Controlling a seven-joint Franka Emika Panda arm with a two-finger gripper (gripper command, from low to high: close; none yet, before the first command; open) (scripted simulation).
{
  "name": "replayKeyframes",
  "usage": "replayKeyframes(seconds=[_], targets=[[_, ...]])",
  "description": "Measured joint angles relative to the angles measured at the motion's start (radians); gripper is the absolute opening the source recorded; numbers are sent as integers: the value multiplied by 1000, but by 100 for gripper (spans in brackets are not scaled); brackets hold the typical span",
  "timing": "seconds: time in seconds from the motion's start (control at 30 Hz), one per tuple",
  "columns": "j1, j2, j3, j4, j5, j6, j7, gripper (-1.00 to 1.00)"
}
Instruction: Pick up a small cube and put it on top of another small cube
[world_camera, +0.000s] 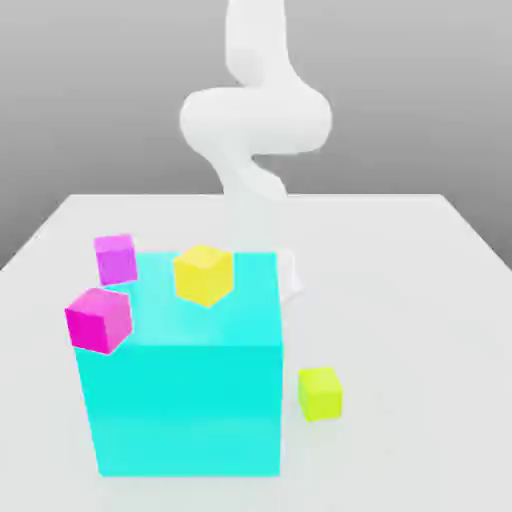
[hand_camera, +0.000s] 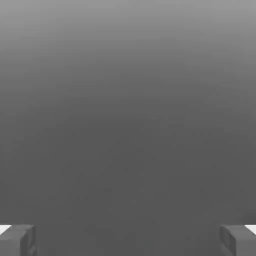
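Cyan block (world_camera: 185, 410) foremost, the lime cube (world_camera: 320, 394) lies apart from the gripper (hand_camera: 128, 241), its fingers spread.

Very bright in the exterior view, with the tabletop (world_camera: 400, 300) glowing almost white out to its far corners. Pale and washed out on the arm (world_camera: 255, 120), with just a little soft grey. Grey behind the tabletop's far edge, darker low down and lighter higher up. Strong, shiny-bright color on the big blue block (world_camera: 185, 400). Much dimmer in the hand view, fading from light grey to dark grey.
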Motion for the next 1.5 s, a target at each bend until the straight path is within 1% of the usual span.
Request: replayKeyframes(seconds=[0.27, 0.5, 0.77, 0.9, 1.0, 1.07, 1.17, 1.33, 1.47, 1.5], targets=[[171, 193, -111, -157, 9, 146, -384, 0], [307, 359, -185, -291, 16, 270, -712, 0], [428, 547, -230, -445, 16, 413, -1079, 0], [465, 636, -234, -522, -10, 485, -1244, 0], [482, 697, -234, -563, -37, 535, -1335, 0], [487, 734, -231, -561, -15, 565, -1369, 0], [485, 792, -214, -548, 46, 611, -1420, 0], [412, 893, -112, -528, 165, 691, -1509, 0], [327, 975, -12, -519, 214, 758, -1541, 0], [310, 992, 8, -518, 219, 773, -1543, -100]])
